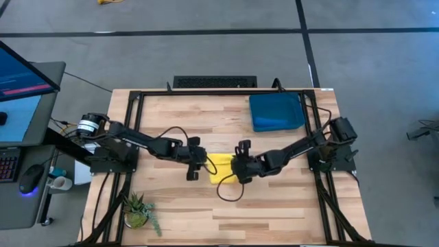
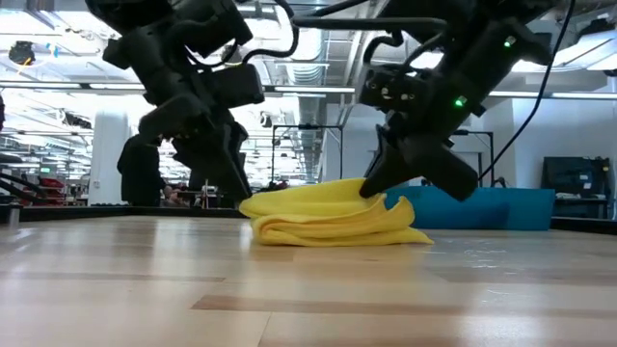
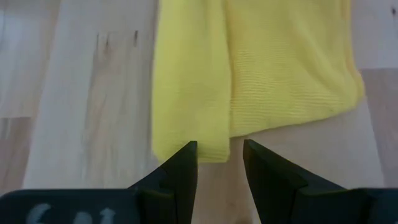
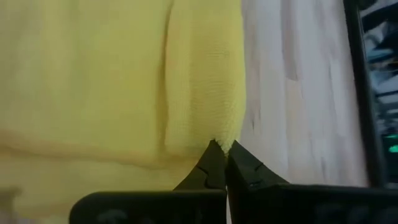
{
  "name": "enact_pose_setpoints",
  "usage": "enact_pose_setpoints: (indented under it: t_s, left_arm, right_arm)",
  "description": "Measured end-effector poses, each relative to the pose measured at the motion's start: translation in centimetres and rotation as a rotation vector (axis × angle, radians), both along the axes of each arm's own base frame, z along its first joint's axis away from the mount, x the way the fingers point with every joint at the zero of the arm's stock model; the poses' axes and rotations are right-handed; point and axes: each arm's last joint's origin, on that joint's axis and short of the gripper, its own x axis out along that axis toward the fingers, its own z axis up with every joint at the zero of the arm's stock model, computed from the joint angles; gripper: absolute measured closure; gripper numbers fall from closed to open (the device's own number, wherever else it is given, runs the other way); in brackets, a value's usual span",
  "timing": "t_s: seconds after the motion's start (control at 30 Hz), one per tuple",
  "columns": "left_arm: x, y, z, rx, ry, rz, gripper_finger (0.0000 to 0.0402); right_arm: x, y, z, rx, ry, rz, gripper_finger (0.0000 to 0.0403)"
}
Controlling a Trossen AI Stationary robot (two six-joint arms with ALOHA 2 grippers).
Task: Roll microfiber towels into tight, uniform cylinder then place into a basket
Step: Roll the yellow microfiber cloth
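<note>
Right hand [image 4: 219, 163]: clamped on thin edge of yellow towel [image 1: 221, 168], mid-table. Slip risk: shallow pinch, fold springs loose.
Left hand [image 3: 220, 163]: narrow gap, empty, just short of opposite edge. Miss risk: uneven roll.
Basket [image 1: 276, 112]: far right corner.

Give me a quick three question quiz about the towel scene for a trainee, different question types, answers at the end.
1. True or false: the right gripper is shut on the yellow towel.
2. Where is the basket? A: far right of the table; B: near left by the plant.
3. Fill in: the left gripper is ____ beside the towel's edge.

Key: 1 true; 2 A; 3 open.
</note>
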Motion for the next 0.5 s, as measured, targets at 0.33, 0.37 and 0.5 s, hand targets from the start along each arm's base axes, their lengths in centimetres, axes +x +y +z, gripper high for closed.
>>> enact_pose_setpoints:
  t_s: [0.33, 0.37, 0.5]
  left_arm:
    - [0.5, 2.7, 0.3, -0.065, -0.045, -0.009, 0.0278]
    - [0.7, 3.0, 0.4, -0.062, -0.061, -0.009, 0.0278]
    - [1.1, 4.0, 0.8, -0.06, -0.119, 0.018, 0.0278]
  right_arm:
    - [-0.2, -0.2, 0.0, -0.172, 0.072, 0.056, 0.0396]
    - [-0.3, -0.2, 0.0, -0.176, 0.075, 0.061, 0.0396]
    - [-0.3, -0.2, 0.0, -0.179, 0.082, 0.061, 0.0396]
